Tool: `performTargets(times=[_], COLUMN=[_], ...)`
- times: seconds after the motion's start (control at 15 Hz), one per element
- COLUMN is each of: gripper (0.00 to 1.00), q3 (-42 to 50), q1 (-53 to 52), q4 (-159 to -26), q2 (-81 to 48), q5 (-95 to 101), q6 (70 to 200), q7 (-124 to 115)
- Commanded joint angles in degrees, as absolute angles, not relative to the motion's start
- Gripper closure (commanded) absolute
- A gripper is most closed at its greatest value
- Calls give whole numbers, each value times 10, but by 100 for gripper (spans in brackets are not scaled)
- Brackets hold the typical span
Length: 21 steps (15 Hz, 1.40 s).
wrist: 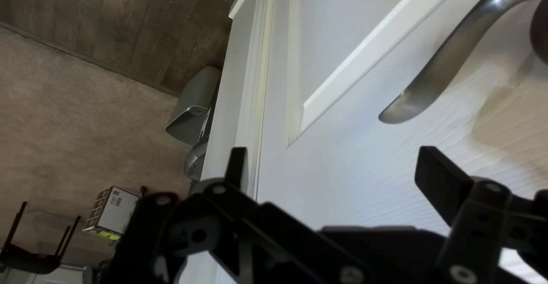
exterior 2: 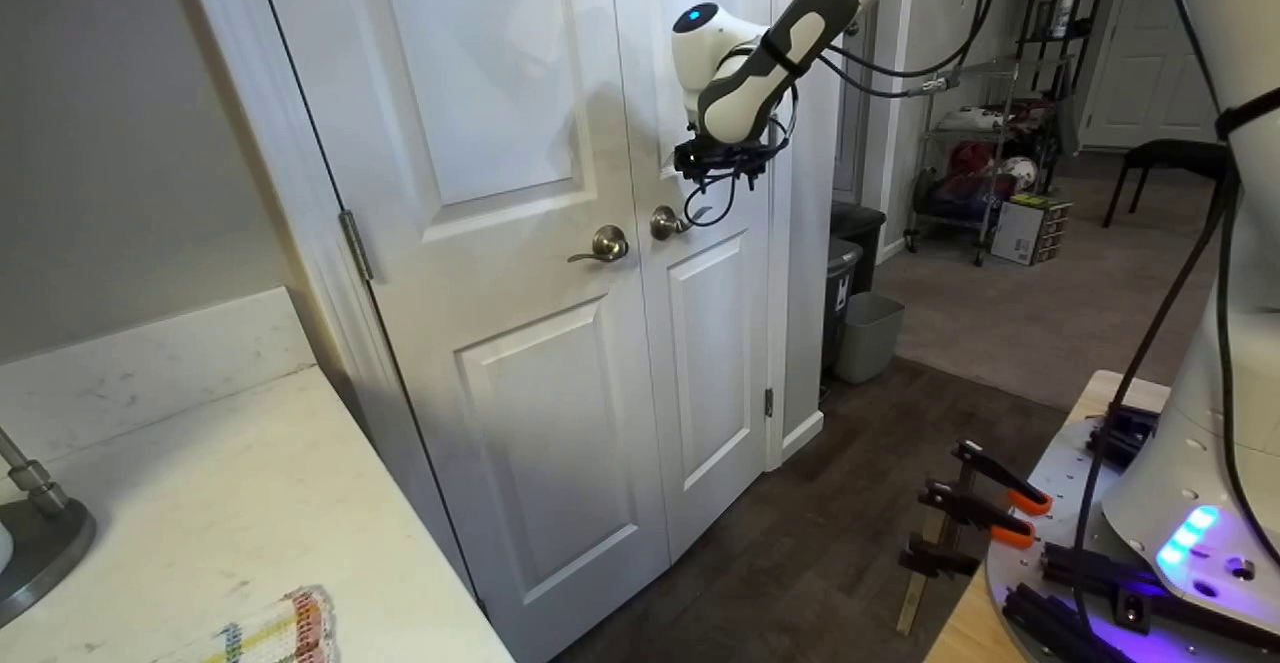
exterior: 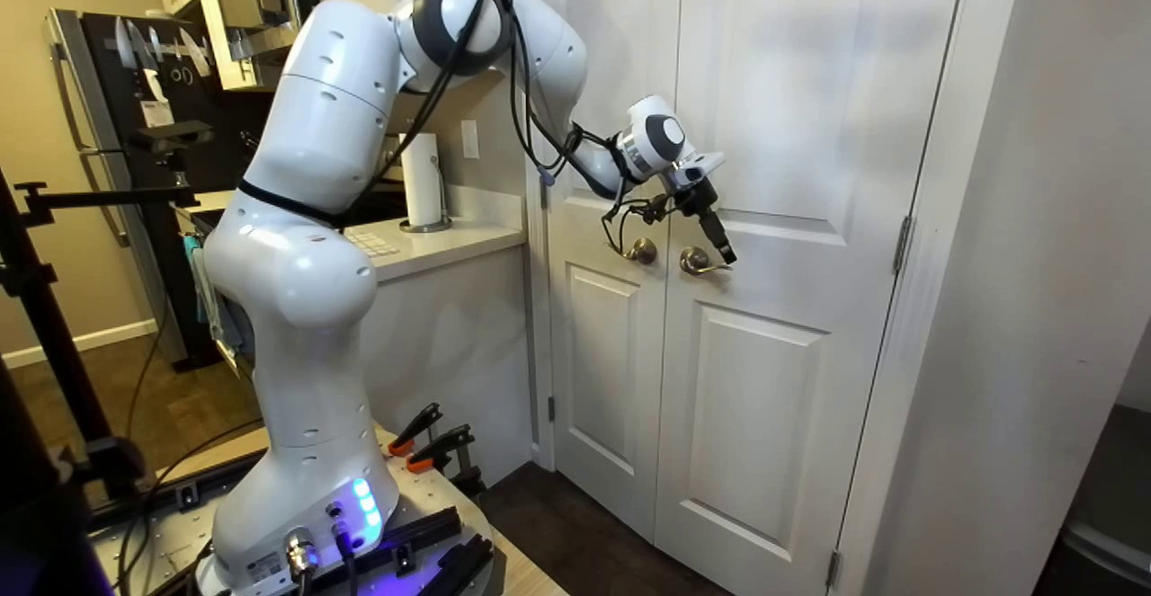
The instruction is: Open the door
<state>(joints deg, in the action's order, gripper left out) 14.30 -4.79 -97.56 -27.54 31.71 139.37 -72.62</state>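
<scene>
Grey wall (exterior: 1025, 290) flanks the door (exterior: 800, 272) before a wide-spread, empty claw (wrist: 335, 166).
Just beyond it, the lever (wrist: 456, 48) looks slick, probably stiff; its tip (wrist: 402, 109) suits hooking.

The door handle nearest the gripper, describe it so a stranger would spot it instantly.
Start at the white double doors beside the counter and take the right-hand leaf in both exterior views. Its silver lever handle sits beside the centre seam. The matching handle across it points left; this one points right.
</scene>
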Motion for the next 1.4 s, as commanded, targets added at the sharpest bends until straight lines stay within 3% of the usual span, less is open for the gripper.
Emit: performTargets(times=[0.0, 1.33], gripper=[0, 0], q3=[147, 153], q1=[-50, -53], q4=[-944, -951], q2=[-302, -331], q5=[310, 294], q6=[1394, 1401], q7=[-737, -741])
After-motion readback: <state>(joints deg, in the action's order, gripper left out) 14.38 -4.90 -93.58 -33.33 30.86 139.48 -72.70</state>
